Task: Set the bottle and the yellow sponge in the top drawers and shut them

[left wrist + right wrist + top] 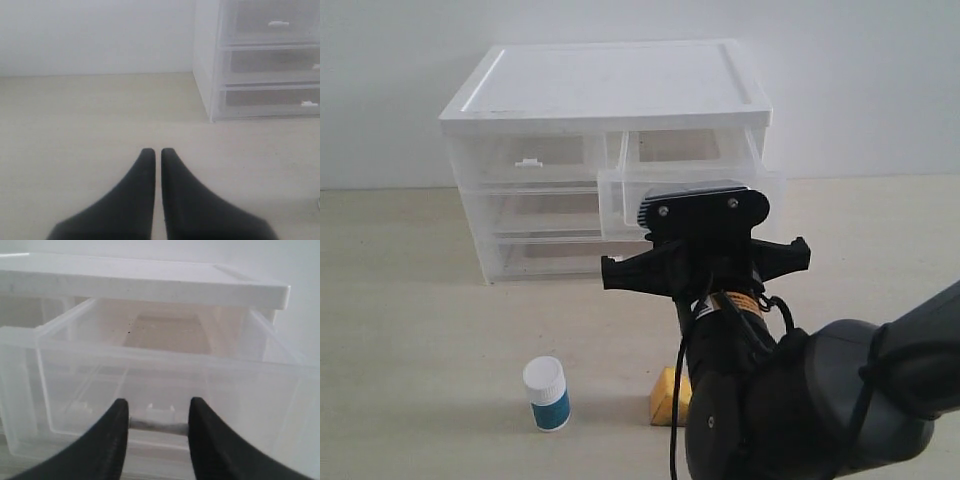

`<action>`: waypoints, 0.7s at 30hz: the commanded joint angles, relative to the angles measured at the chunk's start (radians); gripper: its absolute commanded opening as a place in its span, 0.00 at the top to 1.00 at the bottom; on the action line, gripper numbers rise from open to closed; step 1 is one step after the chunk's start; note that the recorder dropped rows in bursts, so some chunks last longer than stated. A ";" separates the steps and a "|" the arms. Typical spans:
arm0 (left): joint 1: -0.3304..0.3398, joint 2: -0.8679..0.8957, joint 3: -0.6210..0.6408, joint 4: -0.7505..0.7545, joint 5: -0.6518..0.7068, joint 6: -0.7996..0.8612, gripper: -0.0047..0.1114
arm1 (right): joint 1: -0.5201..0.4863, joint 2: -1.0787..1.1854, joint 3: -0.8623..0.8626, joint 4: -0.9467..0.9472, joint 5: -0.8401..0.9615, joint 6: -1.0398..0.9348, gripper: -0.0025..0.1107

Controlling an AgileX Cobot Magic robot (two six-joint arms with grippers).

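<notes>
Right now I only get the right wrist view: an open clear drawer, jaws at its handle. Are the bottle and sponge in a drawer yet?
Observer: No. The bottle stands upright and the yellow sponge lies to its right, both on the table in front of the cabinet.
Operator: Is the other top drawer open too?
Observer: No, the top left drawer is pushed fully in.
Operator: Is the left arm holding anything?
Observer: No. The left gripper hangs over the table to the side of the cabinet, jaws shut on nothing.
</notes>
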 commanded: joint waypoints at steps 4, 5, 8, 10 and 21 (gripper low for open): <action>0.002 -0.003 0.004 -0.010 -0.005 -0.008 0.92 | 0.010 -0.014 0.006 -0.008 0.006 -0.026 0.35; 0.002 -0.003 0.004 -0.010 -0.005 -0.008 0.92 | 0.010 -0.016 0.006 -0.001 0.023 -0.033 0.33; 0.002 -0.003 0.004 -0.010 -0.005 -0.008 0.92 | 0.010 -0.049 0.014 0.048 0.143 -0.037 0.33; 0.002 -0.003 0.004 -0.010 -0.005 -0.008 0.92 | 0.010 -0.076 0.028 0.046 0.197 -0.041 0.33; 0.002 -0.003 0.004 -0.010 -0.005 -0.008 0.92 | 0.010 -0.253 0.098 0.057 0.642 -0.186 0.37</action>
